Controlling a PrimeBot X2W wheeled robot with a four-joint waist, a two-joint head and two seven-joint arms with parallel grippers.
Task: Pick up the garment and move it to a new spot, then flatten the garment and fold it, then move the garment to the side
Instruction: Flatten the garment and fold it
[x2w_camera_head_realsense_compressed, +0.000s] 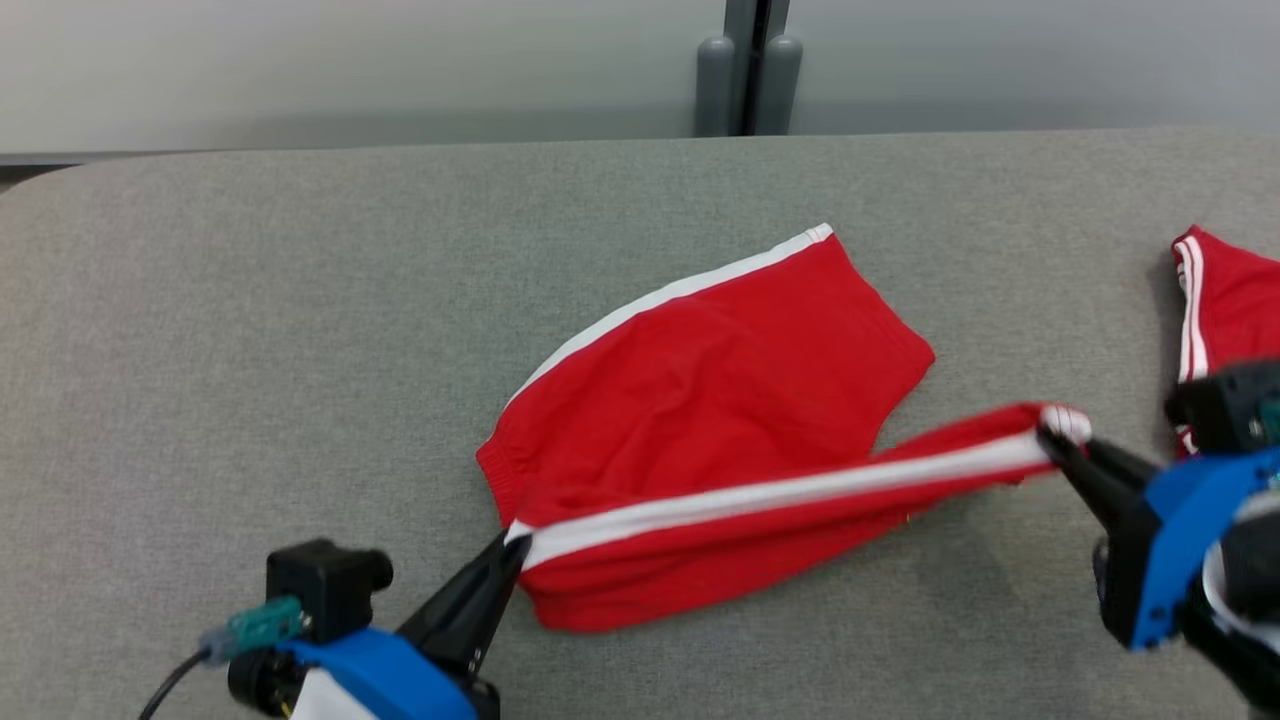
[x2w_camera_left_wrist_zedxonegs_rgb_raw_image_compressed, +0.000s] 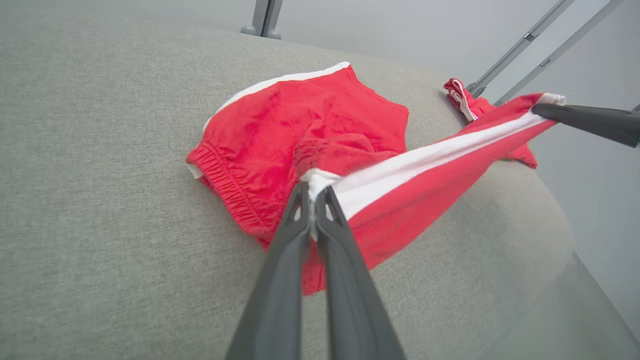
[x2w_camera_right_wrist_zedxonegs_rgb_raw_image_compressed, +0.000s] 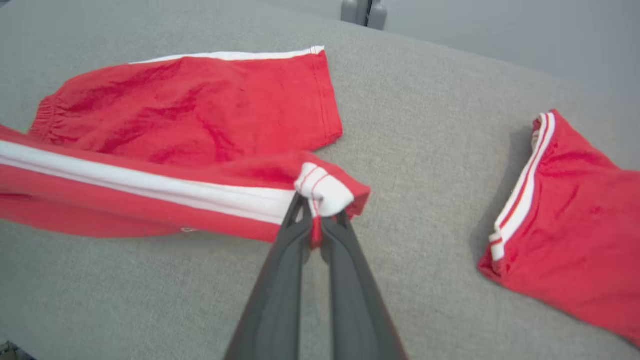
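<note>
On the table (x2w_camera_head_realsense_compressed: 250, 330), two jaws hold one garment (x2w_camera_head_realsense_compressed: 720, 400) near another

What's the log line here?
phase: fold | left gripper: shut on shorts waistband | right gripper: shut on hem | near leg: lifted, taut

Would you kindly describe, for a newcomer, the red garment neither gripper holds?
On the grey table, find the right edge, beyond the right gripper. The loose garment lies there; unlike the middle shorts, stretched from that gripper to the left gripper, nothing grips it.
</note>
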